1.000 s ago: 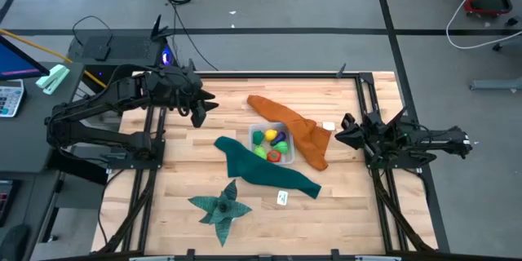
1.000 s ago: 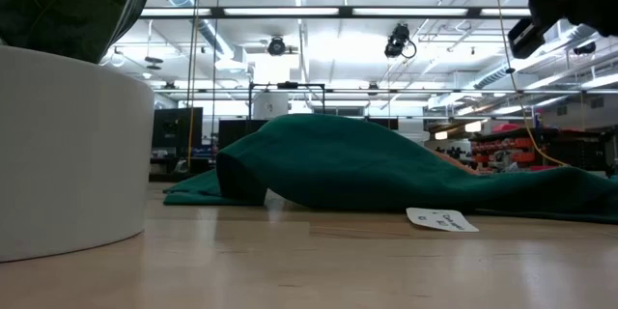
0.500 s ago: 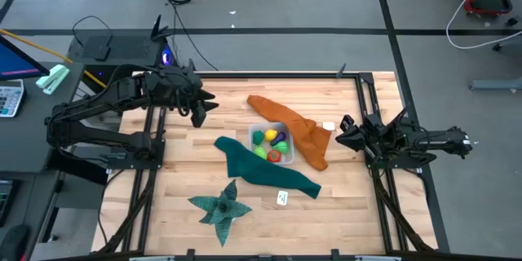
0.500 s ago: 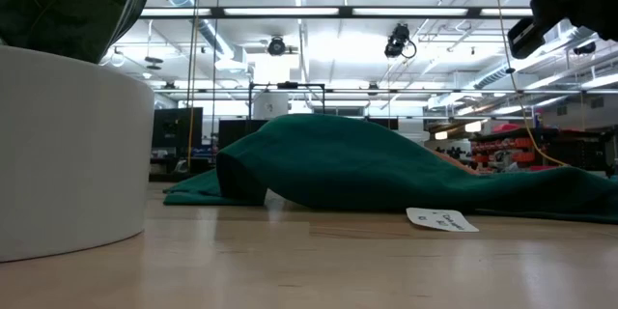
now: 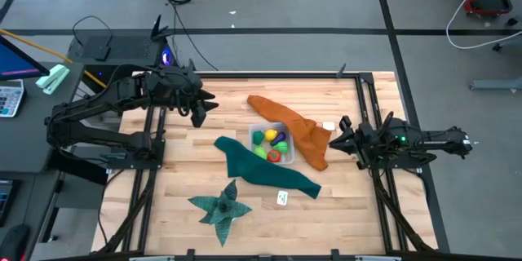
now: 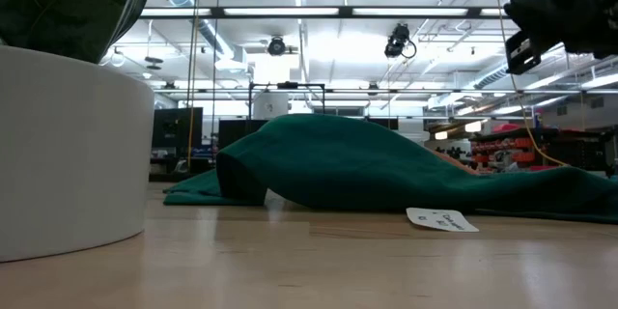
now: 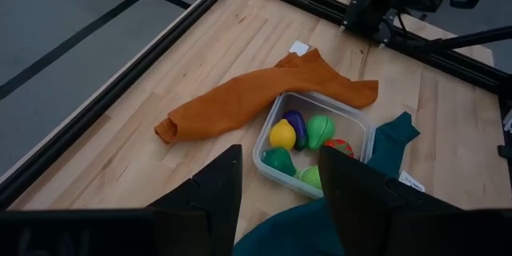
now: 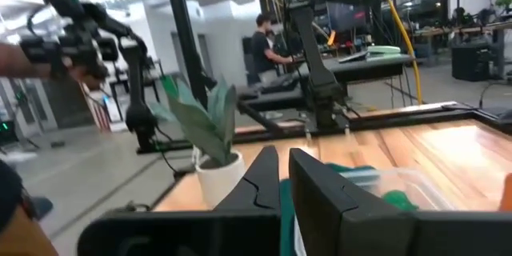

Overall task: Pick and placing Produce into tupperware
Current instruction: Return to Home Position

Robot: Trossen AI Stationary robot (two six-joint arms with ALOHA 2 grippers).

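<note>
The tupperware (image 5: 272, 143) (image 7: 314, 144) is a clear box in the middle of the table. The produce (image 5: 271, 143) (image 7: 304, 140) lies inside it: yellow, purple, dark green, light green and red pieces. My left gripper (image 5: 201, 108) (image 7: 280, 200) hangs open above the table's far left part, well away from the box. My right gripper (image 5: 340, 138) (image 8: 284, 182) is shut and hovers at the table's right side, just beyond the orange cloth's right end. In the low view my right gripper (image 6: 541, 24) is high above the table.
An orange cloth (image 5: 294, 133) lies along the box's far and right sides. A teal cloth (image 5: 263, 167) lies at its near side. A leafy plant in a white pot (image 5: 220, 208) (image 6: 68, 145) stands near the front edge, with a white card (image 5: 283, 198) to its right.
My right gripper has moved a little toward the table's left, closer to the orange cloth, and sunk slightly. The left arm, the box and the cloths have stayed where they were.
</note>
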